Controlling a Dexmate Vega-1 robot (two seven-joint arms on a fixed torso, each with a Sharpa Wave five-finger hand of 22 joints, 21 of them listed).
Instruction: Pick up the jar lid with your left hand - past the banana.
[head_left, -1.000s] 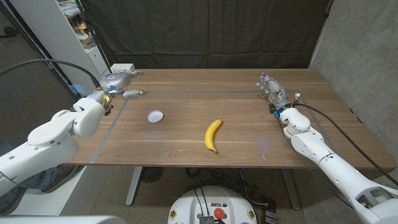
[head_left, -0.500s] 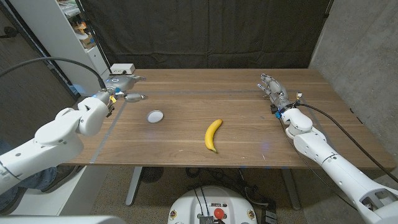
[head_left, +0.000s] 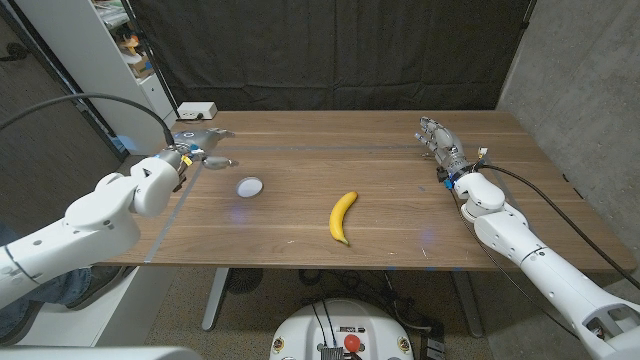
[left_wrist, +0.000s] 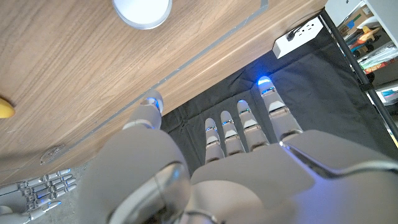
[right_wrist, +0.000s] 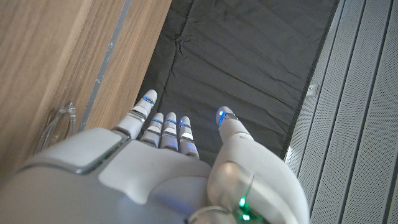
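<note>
The white round jar lid (head_left: 249, 187) lies on the wooden table (head_left: 380, 170), left of centre, and also appears as the jar lid (left_wrist: 142, 9) ahead of my left hand. A yellow banana (head_left: 342, 216) lies to its right, nearer the front edge; its tip (left_wrist: 5, 110) shows too. My left hand (head_left: 198, 143) hovers over the table's back left part, beyond and left of the lid, fingers apart and holding nothing. The left hand (left_wrist: 242, 134) has its fingers stretched out. My right hand (head_left: 438, 140) stands open near the back right, away from both objects; the right hand (right_wrist: 168, 155) is empty.
A white power strip (head_left: 197, 108) sits at the table's back left corner, just behind my left hand, and appears again as the power strip (left_wrist: 298, 36). A black curtain hangs behind the table. A shelf unit (head_left: 120, 50) stands at the far left.
My left hand has come down a little. The lid, banana and right hand have stayed put.
</note>
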